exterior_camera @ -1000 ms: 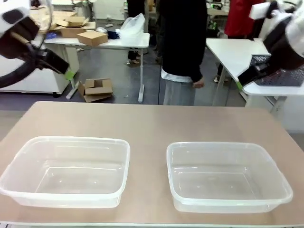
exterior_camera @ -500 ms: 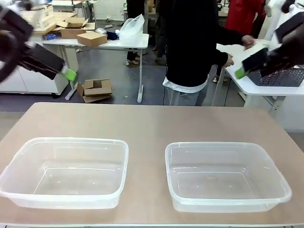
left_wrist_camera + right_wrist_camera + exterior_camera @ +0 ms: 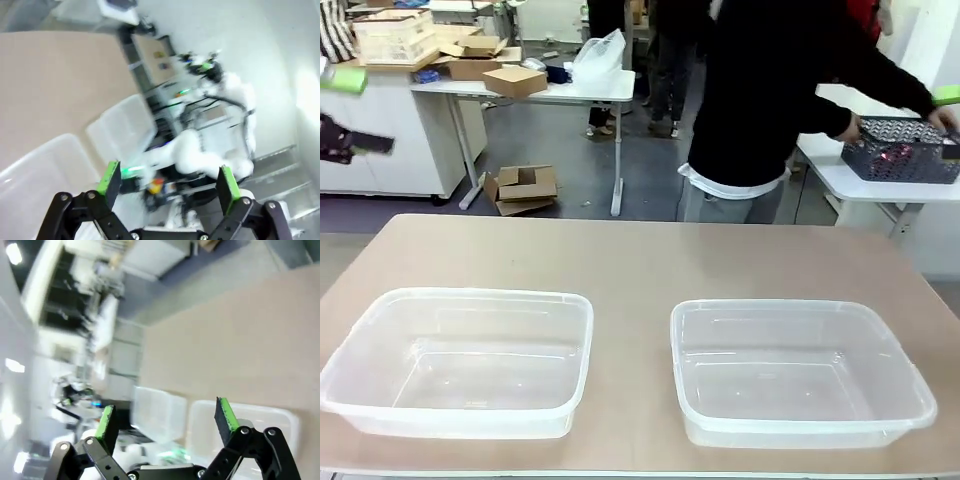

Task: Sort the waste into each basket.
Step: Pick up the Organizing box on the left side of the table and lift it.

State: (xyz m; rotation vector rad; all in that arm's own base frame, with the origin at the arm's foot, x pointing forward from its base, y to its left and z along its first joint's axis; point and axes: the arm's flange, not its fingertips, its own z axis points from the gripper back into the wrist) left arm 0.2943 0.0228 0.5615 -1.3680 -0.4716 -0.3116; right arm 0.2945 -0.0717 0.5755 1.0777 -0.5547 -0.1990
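Two clear baskets stand side by side on the tan table, the left basket point(image 3: 460, 360) and the right basket point(image 3: 800, 372), both with nothing in them. The waste is not on the table. My left gripper point(image 3: 355, 110) is raised at the far left edge, well above the table; in the left wrist view it point(image 3: 167, 180) stands open and holds nothing, with the baskets point(image 3: 122, 125) below. A green pad point(image 3: 948, 95) of my right gripper shows at the far right edge. In the right wrist view that gripper point(image 3: 165, 419) is open with nothing in it above a basket point(image 3: 160, 410).
A person in black stands beyond the table's far right corner, a hand point(image 3: 847, 127) reaching to a dark grey lattice basket point(image 3: 905, 150) on a white side table. Something reddish glows through its wall. Bare table point(image 3: 640, 260) lies behind the baskets.
Both arms have swung up and outward to the picture's edges. The person has stepped right and reached toward the lattice basket. The clear baskets have stayed in place.
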